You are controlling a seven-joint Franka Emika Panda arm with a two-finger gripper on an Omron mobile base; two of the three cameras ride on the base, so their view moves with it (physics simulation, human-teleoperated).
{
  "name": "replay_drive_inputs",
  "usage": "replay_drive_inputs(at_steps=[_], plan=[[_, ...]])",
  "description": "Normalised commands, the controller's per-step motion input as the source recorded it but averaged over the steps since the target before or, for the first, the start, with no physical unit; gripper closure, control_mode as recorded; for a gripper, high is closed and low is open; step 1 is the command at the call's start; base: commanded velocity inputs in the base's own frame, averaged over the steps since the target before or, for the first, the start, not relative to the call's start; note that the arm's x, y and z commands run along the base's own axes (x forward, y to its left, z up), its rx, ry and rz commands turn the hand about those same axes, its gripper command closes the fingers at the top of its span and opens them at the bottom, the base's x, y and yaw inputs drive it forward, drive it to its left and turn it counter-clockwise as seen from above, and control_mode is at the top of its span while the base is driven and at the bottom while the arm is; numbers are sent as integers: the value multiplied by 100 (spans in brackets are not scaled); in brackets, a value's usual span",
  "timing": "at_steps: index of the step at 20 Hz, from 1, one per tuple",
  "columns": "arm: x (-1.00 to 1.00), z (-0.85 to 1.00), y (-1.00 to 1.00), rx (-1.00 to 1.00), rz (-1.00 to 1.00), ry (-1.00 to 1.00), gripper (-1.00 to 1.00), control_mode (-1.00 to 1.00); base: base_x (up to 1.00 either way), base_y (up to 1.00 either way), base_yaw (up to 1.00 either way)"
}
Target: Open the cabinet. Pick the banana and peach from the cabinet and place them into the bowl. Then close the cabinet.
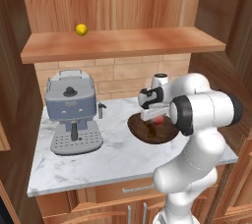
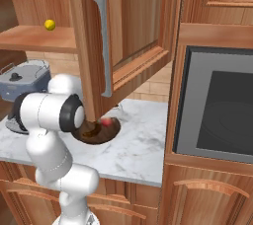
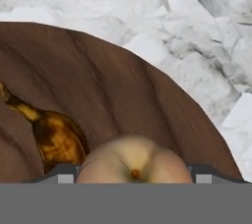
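The pale tan round peach (image 3: 133, 160) is seen between the parted fingers of the hand (image 3: 132, 175), whether gripped cannot be told, over the dark brown wooden bowl (image 3: 123, 85) on the white marble tabletop (image 1: 113, 161), beside a browned banana-like fruit (image 3: 54, 137).

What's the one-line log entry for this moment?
cabinet: open | fingers: holding peach over bowl | banana: in bowl | yellow fruit: on shelf
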Motion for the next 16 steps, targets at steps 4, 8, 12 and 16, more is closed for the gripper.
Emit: replay_drive_inputs(at_steps=[4,8,12,16], plan=[[14,-37,3,0,0,-4,-100,-100,0,0,0],[0,0,0,0,0,0,-100,-100,0,0,0],[-24,53,0,0,0,-17,-100,-100,0,0,0],[-36,97,5,0,0,-26,-100,-100,0,0,0]])
